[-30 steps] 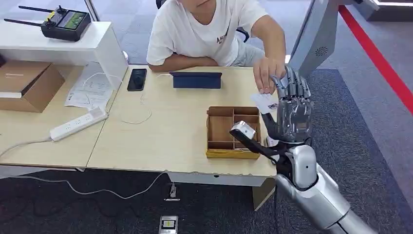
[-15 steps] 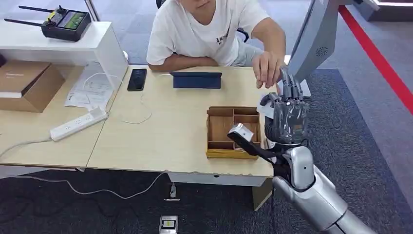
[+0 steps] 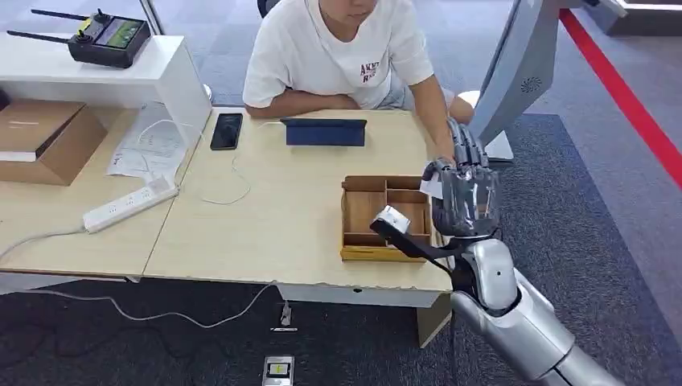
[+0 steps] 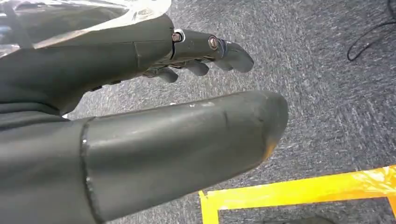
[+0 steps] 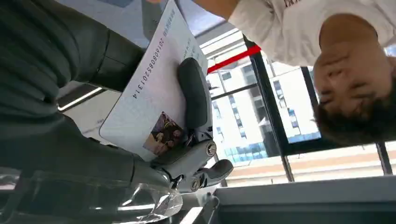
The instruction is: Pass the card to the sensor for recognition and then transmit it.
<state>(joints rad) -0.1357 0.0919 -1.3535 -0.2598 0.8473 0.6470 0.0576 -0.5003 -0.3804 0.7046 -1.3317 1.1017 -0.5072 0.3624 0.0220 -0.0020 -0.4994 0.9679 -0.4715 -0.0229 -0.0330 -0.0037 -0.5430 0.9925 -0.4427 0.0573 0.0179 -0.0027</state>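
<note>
A white card (image 5: 152,91) with printed digits and a small photo lies in my right hand (image 3: 464,197). A dark finger presses across its face against the thumb. In the head view the hand is raised, back toward me, above the table's right end, and a corner of the card (image 3: 432,187) pokes out on its left. A person in a white T-shirt (image 3: 338,52) sits across the table, their forearm (image 3: 434,121) reaching down just behind my fingers. A dark blue flat device (image 3: 325,131) lies in front of them. My left hand (image 4: 140,116) hangs over carpet, fingers apart, holding nothing.
A brown compartment tray (image 3: 384,217) sits on the wooden table (image 3: 265,217) just left of my right hand. A black phone (image 3: 226,130), papers, a power strip (image 3: 129,204) and a cardboard box (image 3: 44,138) lie further left. A grey stand (image 3: 515,72) rises at the right.
The person put the card into my right hand and my fingers folded over it. Their hand then dropped down behind my fingers. My hand drifted slightly left and toward the table.
</note>
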